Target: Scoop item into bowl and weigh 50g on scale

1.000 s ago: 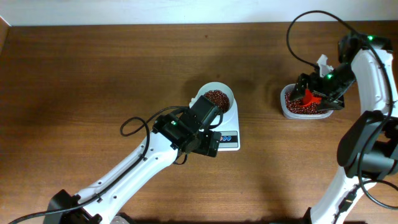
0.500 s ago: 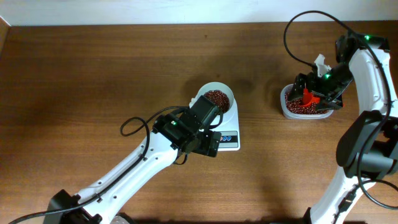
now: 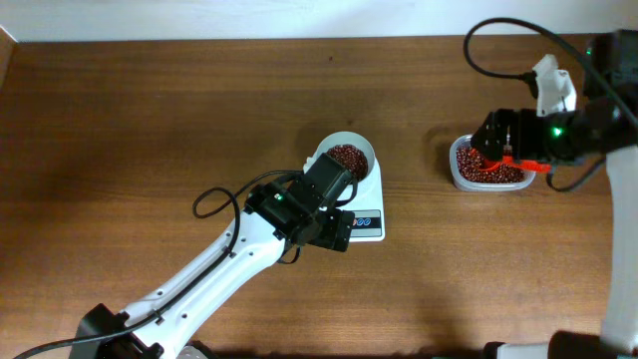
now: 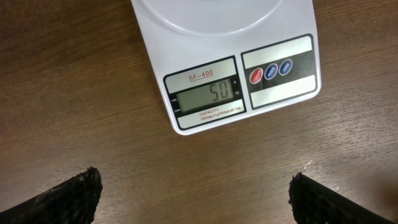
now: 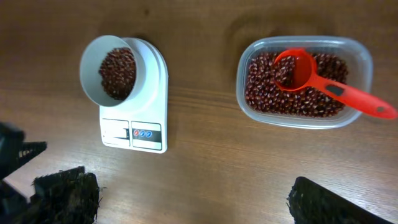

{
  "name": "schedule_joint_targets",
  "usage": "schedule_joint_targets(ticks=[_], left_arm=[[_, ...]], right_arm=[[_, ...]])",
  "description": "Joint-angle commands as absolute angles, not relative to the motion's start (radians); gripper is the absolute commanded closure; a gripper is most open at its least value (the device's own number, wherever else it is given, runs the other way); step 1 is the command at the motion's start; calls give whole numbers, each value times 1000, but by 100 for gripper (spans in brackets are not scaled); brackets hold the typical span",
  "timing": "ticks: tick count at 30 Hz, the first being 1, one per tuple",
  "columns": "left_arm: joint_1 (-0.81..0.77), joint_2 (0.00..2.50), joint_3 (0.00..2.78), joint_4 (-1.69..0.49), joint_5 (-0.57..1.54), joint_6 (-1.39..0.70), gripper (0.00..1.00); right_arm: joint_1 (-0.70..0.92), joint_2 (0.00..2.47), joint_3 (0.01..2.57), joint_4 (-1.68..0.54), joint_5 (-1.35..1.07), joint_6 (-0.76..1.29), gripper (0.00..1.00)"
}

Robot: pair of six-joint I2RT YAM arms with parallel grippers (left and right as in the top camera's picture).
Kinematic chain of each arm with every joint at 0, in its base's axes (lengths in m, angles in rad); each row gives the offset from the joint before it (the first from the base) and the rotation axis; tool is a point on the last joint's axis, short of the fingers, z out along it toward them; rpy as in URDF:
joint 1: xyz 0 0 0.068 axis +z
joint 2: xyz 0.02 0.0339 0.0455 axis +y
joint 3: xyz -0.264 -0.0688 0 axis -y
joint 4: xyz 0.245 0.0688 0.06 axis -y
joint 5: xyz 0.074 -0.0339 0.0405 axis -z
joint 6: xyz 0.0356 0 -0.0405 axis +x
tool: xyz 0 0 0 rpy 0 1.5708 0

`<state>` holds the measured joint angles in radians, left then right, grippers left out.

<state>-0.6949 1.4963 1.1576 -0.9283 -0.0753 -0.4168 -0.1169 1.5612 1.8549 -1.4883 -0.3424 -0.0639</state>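
The left gripper [image 4: 199, 202] stood with its jaws released and nothing between them. The scale [image 4: 273, 68] lay just ahead of them, its display [image 4: 205, 96] reading 50. The right gripper [image 5: 199, 202] hung spread and empty. Ahead of one finger sat the bowl [image 5: 93, 65] on the scale, holding beans [image 5: 118, 73]. Ahead of the other, the red scoop [image 5: 298, 71] lay in the clear tub [image 5: 367, 68] of beans.
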Motion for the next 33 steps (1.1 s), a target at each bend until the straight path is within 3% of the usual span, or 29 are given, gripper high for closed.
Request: schedule_joint_targets(ticks=[1, 4, 15, 23, 33], left_arm=[[-701, 1481, 1175, -929, -68, -433, 1], [-701, 1481, 1175, -929, -68, -433, 1], [-701, 1481, 1175, -929, -68, -433, 1], [-701, 1481, 1175, -929, -68, -433, 1], [-701, 1481, 1175, -929, -68, -433, 1]], right_arm=[[-119, 1491, 1860, -1485, -269, -74, 1], [-119, 1468, 1860, -1485, -93, -74, 1], [-117, 1451, 1700, -1322, -189, -74, 1], [2, 1234, 1139, -713, -210, -74, 1], [6, 829, 342, 160, -205, -74, 1]])
